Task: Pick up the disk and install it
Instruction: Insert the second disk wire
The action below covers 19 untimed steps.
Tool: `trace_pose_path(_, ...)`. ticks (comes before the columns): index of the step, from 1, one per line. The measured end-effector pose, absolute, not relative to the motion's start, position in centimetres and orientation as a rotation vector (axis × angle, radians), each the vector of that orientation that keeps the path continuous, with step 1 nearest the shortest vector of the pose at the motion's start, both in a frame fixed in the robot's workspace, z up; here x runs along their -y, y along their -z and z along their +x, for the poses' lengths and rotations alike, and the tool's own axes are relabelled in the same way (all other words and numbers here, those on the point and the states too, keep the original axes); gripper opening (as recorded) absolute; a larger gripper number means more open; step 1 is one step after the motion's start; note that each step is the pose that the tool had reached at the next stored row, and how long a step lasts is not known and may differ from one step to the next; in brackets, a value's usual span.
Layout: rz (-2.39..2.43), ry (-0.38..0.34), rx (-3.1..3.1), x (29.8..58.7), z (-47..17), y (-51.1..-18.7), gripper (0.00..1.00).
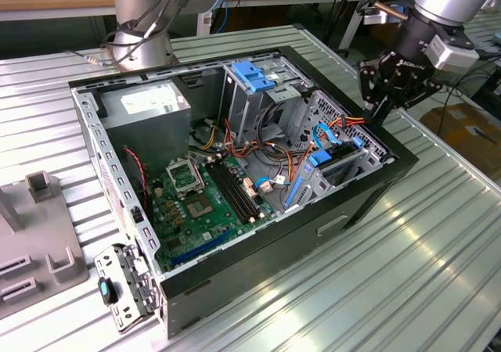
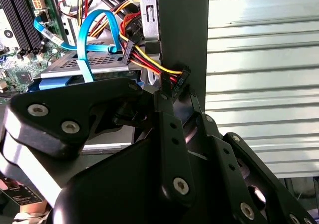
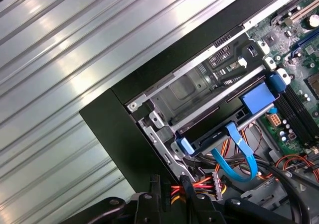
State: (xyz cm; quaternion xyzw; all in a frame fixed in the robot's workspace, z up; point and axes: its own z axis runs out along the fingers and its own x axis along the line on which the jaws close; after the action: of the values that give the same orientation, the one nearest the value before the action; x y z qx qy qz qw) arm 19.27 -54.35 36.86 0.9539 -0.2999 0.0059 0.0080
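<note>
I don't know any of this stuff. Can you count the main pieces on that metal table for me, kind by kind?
Open computer case: 1
Disk with blue rails, inside the case: 1
Power supply box, inside the case: 1
Gripper, at the case's corner: 1
Grey fixture, at the exterior view's left: 1
Total: 5

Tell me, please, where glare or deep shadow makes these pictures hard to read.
In the first wrist view, bright glare streaks the ribbed metal table. In the second wrist view, the table is washed out pale, while the black claw is dark against it. In the exterior view, light is even; the computer case shades its interior mildly.
</note>
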Motion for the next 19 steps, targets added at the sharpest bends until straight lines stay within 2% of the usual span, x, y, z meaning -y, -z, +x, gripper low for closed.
trace_pose_path(15, 2.982, -0.019, 0.937, 53.77, 19.76, -36.78, 0.3)
trace_pose_path(17, 2.982, -0.019, 0.937, 53.77, 19.76, -36.78, 0.28)
trace_pose_path(18, 2.982, -0.019, 0.937, 53.77, 19.76, -36.78, 0.21)
trace_pose_path(19, 2.982, -0.019, 0.937, 53.77, 19.77, -36.78, 0.21)
